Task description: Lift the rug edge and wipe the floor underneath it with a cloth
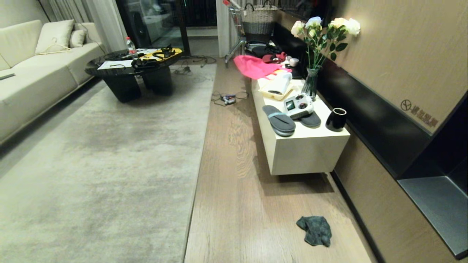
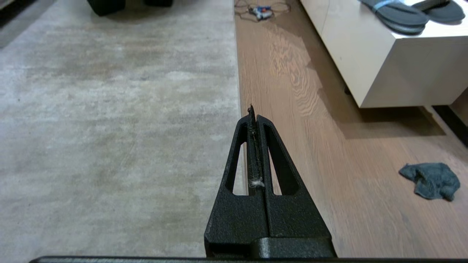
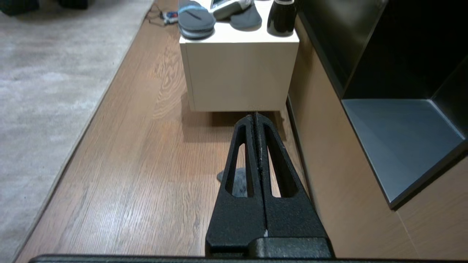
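The rug (image 1: 102, 153) lies flat on the left, its long edge running near to far beside the bare floor (image 1: 234, 190). The cloth (image 1: 315, 230) sits crumpled near right, half hidden behind the right gripper (image 3: 256, 116). Left gripper (image 2: 253, 111) hangs over the rug edge; both are pressed together, empty.

Bare floor (image 1: 234, 204) around cloth (image 1: 315, 230) — open.

Neither arm shows in the head view. The left gripper (image 2: 255, 114) has its two black fingers pressed flat together, pointing down and slightly forward, with a wisp of pale lint caught along their seam. The right gripper (image 3: 255, 116) is likewise closed and empty, pointing down.
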`<state>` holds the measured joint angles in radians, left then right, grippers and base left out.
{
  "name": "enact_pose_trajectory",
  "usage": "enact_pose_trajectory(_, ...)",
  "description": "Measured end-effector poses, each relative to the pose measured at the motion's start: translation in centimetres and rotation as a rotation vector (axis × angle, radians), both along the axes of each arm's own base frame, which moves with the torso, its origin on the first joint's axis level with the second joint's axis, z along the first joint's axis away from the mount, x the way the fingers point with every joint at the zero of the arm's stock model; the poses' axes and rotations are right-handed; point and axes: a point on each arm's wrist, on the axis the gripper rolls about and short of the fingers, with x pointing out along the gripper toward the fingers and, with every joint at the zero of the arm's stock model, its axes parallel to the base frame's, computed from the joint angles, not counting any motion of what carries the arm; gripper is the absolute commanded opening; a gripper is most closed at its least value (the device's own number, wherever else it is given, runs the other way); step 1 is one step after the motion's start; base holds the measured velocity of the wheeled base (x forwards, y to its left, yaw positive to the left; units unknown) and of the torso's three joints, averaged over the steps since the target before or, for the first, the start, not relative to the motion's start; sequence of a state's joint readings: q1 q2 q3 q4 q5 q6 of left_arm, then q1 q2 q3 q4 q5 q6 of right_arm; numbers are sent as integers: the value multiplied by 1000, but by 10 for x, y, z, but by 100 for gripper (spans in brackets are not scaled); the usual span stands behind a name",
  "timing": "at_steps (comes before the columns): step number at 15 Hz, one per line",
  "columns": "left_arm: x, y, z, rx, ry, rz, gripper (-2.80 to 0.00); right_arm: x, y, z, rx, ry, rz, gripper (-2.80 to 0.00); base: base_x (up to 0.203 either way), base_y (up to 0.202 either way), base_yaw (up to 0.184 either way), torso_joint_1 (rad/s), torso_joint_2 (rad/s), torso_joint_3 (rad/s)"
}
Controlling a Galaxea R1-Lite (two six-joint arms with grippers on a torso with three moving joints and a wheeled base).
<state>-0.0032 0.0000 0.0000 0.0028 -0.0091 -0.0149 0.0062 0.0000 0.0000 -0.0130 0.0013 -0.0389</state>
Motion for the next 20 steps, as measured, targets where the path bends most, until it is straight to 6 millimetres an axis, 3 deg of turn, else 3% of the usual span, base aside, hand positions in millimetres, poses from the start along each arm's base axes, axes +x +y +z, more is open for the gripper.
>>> enact_pose_trajectory(20, 0, 0, 0, -3, -1, 2, -280, 0, 0, 0, 0, 0, 1, -280, 0, 0, 0, 1, 0, 11)
